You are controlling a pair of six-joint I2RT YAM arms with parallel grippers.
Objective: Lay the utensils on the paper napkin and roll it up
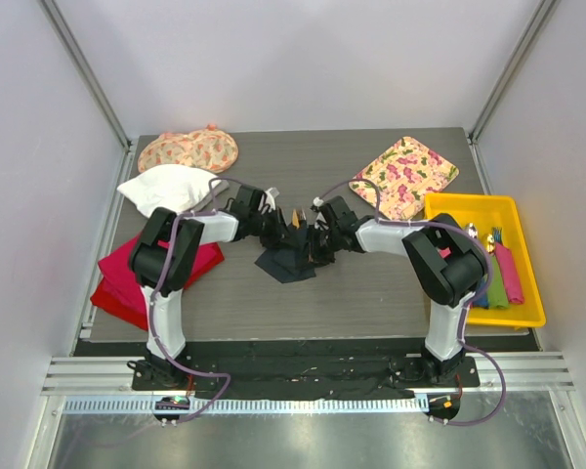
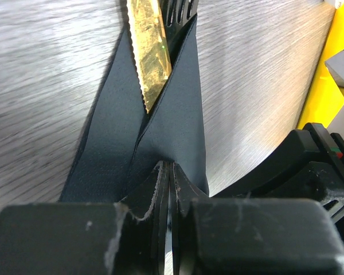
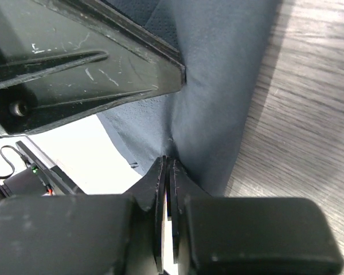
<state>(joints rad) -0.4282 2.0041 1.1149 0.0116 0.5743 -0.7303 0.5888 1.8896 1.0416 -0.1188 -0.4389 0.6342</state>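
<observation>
Left gripper [image 2: 169, 169] and right gripper [image 3: 167, 163] each pinch the paper napkin [image 1: 285, 264] in the middle of the worktop [image 1: 371, 288]
Well left of the napkin lie a red cloth [image 1: 127, 278] and a white cloth [image 1: 166, 186], with a round floral cloth [image 1: 188, 149] behind them. Just left of the napkin, the left gripper has its fingers pressed together on a raised fold of the dark sheet. Inside that fold lie the utensils [image 2: 151, 51], a gold serrated blade and a dark slotted piece beside it, partly wrapped. Just right of the napkin, the right gripper is likewise clamped tight on an edge of the sheet, lifted off the worktop. Further right of the napkin sit a square floral cloth [image 1: 402, 176] and a yellow tray [image 1: 469, 199]
</observation>
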